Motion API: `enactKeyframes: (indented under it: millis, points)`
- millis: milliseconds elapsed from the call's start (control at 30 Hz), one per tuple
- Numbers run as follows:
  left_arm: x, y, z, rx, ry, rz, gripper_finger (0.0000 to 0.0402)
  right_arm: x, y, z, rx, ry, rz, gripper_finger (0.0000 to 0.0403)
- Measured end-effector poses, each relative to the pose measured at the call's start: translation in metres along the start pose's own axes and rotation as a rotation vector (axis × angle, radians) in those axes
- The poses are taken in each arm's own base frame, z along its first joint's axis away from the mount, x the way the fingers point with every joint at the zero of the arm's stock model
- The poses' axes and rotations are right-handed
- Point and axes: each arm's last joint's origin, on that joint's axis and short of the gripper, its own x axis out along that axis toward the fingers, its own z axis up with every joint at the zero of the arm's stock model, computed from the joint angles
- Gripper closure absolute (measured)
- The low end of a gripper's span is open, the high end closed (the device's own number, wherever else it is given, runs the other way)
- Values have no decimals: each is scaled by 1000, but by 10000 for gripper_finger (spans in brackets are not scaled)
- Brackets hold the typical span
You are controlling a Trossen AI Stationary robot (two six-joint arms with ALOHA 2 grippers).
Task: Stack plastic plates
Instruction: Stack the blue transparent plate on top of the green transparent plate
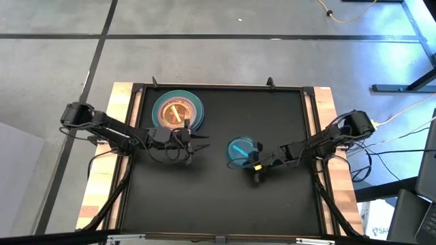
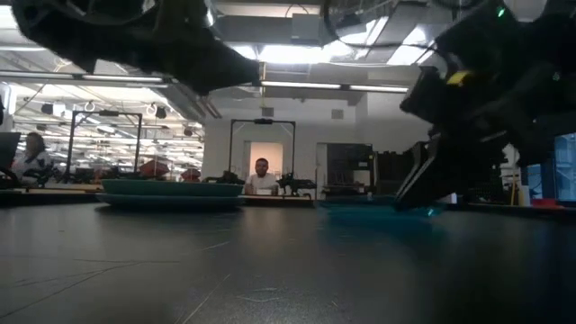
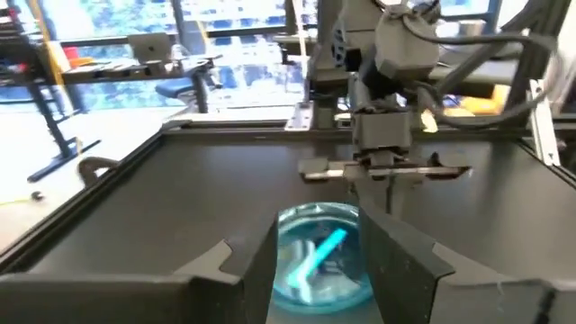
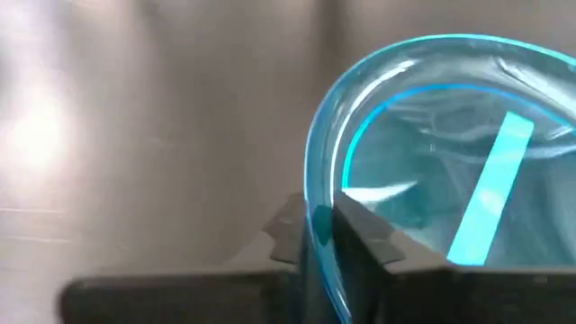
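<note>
A translucent cyan dish with a bar mark (image 1: 240, 150) lies on the black table mat right of centre; it also shows in the low view (image 2: 373, 209). My right gripper (image 1: 255, 164) is shut on its rim. A stack of plates (image 1: 178, 111), with large teal and blue ones below and an orange dish on top, stands near the far left part of the mat and shows low and flat in the low view (image 2: 171, 192). My left gripper (image 1: 203, 143) hovers open between the stack and the cyan dish, touching nothing. In the left wrist view it points at the cyan dish (image 3: 324, 252). My right gripper (image 4: 322, 227) pinches the cyan dish's rim (image 4: 317, 193) on the side toward the table's near right. One finger is inside the dish and one outside. The fingers come steeply down from the right. Whether the dish is lifted off the mat I cannot tell.
The mat's raised frame (image 1: 310, 109) and wooden side boards (image 1: 116, 116) bound the work area. Bare mat (image 1: 218, 204) stretches toward the near edge. People sit in the room beyond the table (image 2: 261, 175).
</note>
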Motion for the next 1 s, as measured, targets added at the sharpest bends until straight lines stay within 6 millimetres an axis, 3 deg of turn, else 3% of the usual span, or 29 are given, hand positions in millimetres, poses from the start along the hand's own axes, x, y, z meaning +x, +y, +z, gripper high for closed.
enactKeyframes:
  millis: [167, 300, 400, 667, 833, 1000]
  points:
    - [32, -16, 2, 55, 134, -74, 253, 2, 19, 14, -55, -37, 54, 266]
    - [62, -31, -9, 85, 247, -123, 253, -3, 34, 21, -76, -30, 97, 205]
    - [82, -44, -23, 99, 340, -210, 253, -8, 48, 23, -89, -50, 120, 181]
    - [129, -76, -53, 243, 453, -318, 253, -17, 74, 11, -97, -66, 65, 180]
    - [149, -80, -68, 306, 516, -296, 253, -21, 82, 7, -79, -92, 12, 189]
    - [155, -79, -73, 358, 536, -201, 260, -24, 87, 5, -82, -127, -40, 191]
